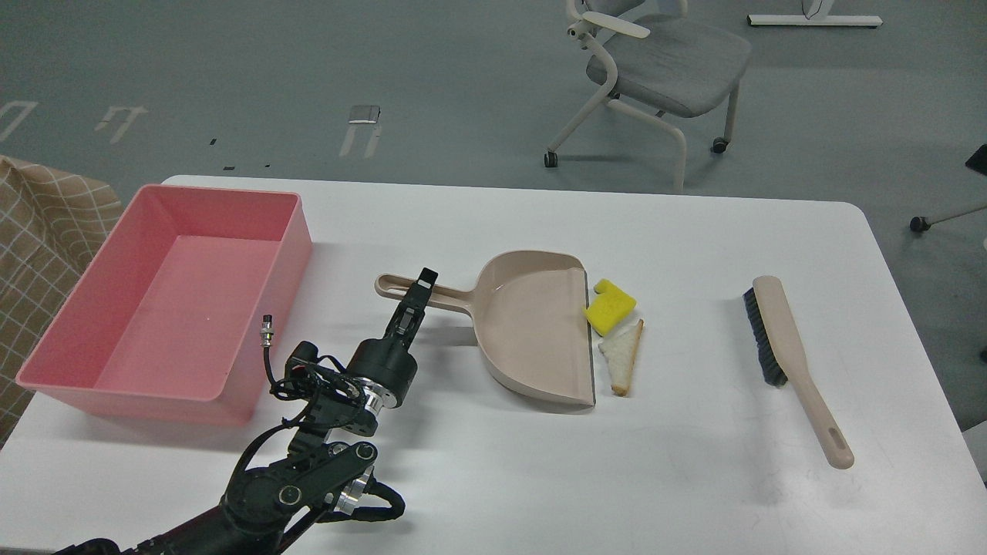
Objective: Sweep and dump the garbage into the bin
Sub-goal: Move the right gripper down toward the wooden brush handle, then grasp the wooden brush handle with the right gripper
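Observation:
The yellow sponge block (pixel 610 307) and the triangular bread slice (pixel 623 355) lie on the white table (pixel 493 478), touching the open mouth of the beige dustpan (pixel 532 327). The pink bin (pixel 92 362) stands at the table's left and is empty. My left gripper (pixel 421 287) sits on the dustpan's handle (pixel 451 297), its fingers closed around it. A small dark part at the right edge (pixel 979 159) looks like my right gripper; its fingers cannot be told apart.
A beige hand brush (pixel 790 351) with black bristles lies on the right of the table. A grey office chair (pixel 663 65) stands on the floor behind the table. A checked cloth (pixel 38 223) is at the far left.

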Motion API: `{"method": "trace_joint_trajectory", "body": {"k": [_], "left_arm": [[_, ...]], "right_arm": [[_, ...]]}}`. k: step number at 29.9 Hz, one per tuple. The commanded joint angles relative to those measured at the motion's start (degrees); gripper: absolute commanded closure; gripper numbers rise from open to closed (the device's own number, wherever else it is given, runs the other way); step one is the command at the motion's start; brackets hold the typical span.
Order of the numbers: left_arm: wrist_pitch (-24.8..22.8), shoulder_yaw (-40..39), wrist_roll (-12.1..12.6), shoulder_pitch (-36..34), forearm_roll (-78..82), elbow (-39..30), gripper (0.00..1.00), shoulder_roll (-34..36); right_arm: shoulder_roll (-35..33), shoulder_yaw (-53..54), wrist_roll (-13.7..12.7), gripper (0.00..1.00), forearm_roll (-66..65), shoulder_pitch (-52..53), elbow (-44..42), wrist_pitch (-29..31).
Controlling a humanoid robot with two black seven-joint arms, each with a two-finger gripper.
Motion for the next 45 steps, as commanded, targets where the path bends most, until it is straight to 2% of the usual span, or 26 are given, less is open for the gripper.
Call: {"method": "trace_joint_trajectory", "body": {"k": [1, 5, 14, 22, 38, 45], "left_arm": [[0.0, 0.0, 0.0, -0.2, 0.0, 0.0, 0.81, -0.2], [0.0, 0.0, 0.0, -0.5, -0.1, 0.0, 0.81, -0.4], [0.0, 0.0, 0.0, -0.4, 0.0, 0.0, 0.81, -0.3], [0.0, 0.0, 0.0, -0.5, 0.0, 0.0, 0.81, -0.3], [0.0, 0.0, 0.0, -0.5, 0.0, 0.0, 0.81, -0.6], [0.0, 0.0, 0.0, -0.4, 0.0, 0.0, 0.81, -0.4]], "right_arm": [[-3.6, -7.5, 0.1, 0.02, -6.8, 0.4, 2.4, 0.0], [-3.7, -12.5, 0.6, 0.02, -15.8, 0.5, 4.6, 0.0], [-1.2, -19.8, 1.0, 0.02, -23.3, 2.9, 4.6, 0.0], [6.0, -21.1, 0.7, 0.02, -24.8, 0.8, 4.1, 0.0], [8.6, -21.1, 0.0, 0.03, -29.7, -4.1, 3.7, 0.0], [12.1, -21.2, -0.6, 0.03, -34.3, -4.4, 3.4, 0.0]]}}
